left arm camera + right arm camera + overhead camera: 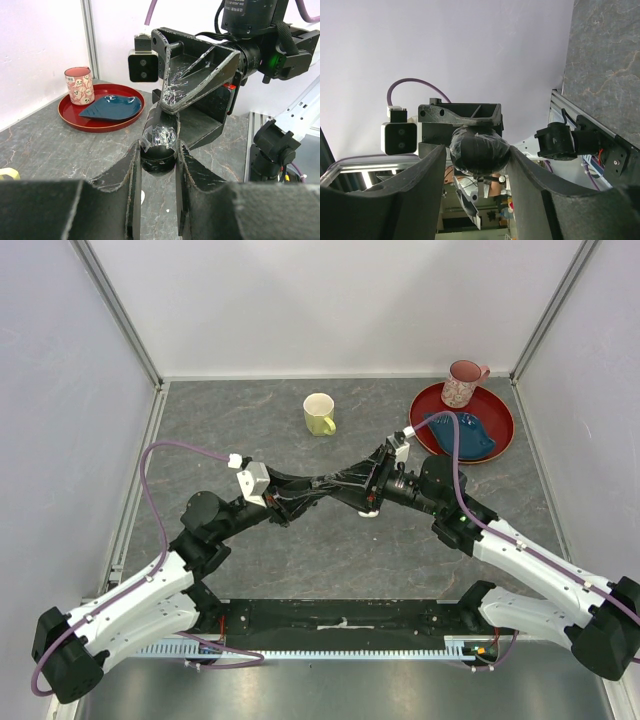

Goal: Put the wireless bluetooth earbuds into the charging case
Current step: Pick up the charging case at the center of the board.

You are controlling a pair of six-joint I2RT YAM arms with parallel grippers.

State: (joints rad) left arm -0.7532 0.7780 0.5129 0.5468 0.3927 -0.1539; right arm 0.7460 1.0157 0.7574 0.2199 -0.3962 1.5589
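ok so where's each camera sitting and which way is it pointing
Top external: fixed above and behind the bases, looking down on the table; both arms show whole, meeting mid-table.
Left wrist: on the left arm, facing across to the red plate; the left gripper flanks a black rounded object.
Right wrist: on the right arm, rolled sideways, facing the left arm; the right gripper flanks that object.
Shared: both wrist views show the object and the opposite gripper.

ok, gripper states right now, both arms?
Left gripper: shut on the black taped case.
Right gripper: shut on the same case.
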